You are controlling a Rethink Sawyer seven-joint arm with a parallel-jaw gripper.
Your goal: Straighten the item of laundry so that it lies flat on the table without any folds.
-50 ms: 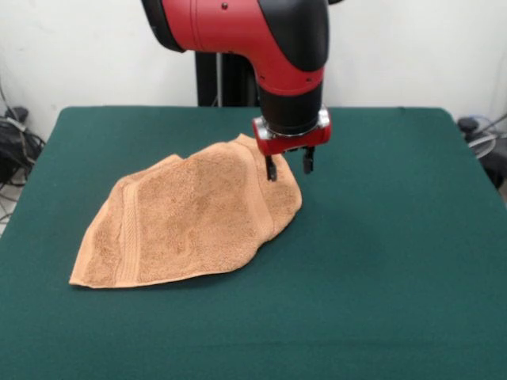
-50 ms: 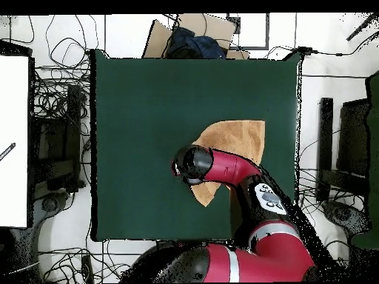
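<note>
- The surface [image 1: 396, 269] is a wide rectangle covered in dark green felt-like cloth, most of it bare.
- Behind it rises a plain white wall [image 1: 412, 47]; tangled cables [image 2: 55, 111] lie on the floor along its sides, and a brown cardboard piece [image 2: 194, 29] with something dark blue on it sits past one edge in the overhead view.
- The towel [image 1: 190, 222], light orange-tan terry cloth, lies near the middle of the surface, folded over itself into a rough fan shape with one fold raised as a ridge and a woven band showing near one edge.
- The claw [image 1: 289, 165] hangs over the towel's narrower end, its two dark fingers [image 1: 271, 168] parted with nothing between them, tips just above or barely at the cloth; I cannot tell which.
- In the overhead view the red and black arm [image 2: 229, 166] covers the claw and part of the towel, so the towel's full outline is hidden there.
</note>
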